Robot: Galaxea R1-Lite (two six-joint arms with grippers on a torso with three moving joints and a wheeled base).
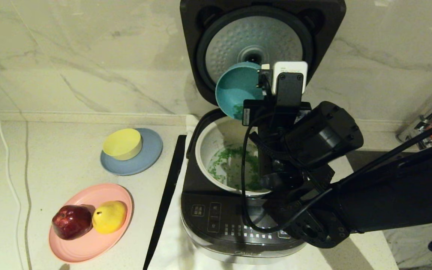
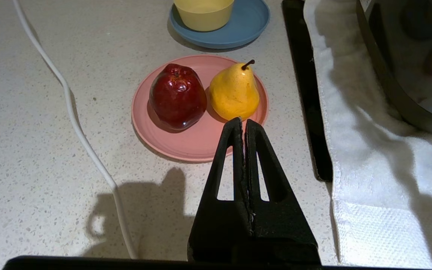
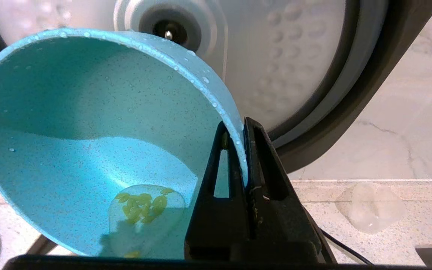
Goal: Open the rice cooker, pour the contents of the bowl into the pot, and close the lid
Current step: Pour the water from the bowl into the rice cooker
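Observation:
The dark grey rice cooker [image 1: 234, 225] stands open, its lid [image 1: 263, 45] upright with the silver dimpled plate [image 3: 294, 56] facing forward. Above the cream pot [image 1: 205, 157] my right gripper [image 3: 239, 129] is shut on the rim of the teal bowl [image 1: 234, 90] [image 3: 88, 131], which is tipped on its side with its mouth facing forward. Green bits [image 1: 234, 165] lie in water in the pot. A few bits [image 3: 143, 204] cling in a puddle inside the bowl. My left gripper [image 2: 243, 123] hangs shut and empty over the counter near the pink plate.
A pink plate [image 1: 88, 240] with a red apple [image 1: 71, 221] and yellow pear [image 1: 110, 216] lies front left. A yellow bowl [image 1: 123, 143] sits on a blue plate [image 1: 150, 155]. A black strip [image 1: 167, 191] and a white towel [image 2: 369, 150] flank the cooker. A white cable [image 1: 2, 131] runs along the left.

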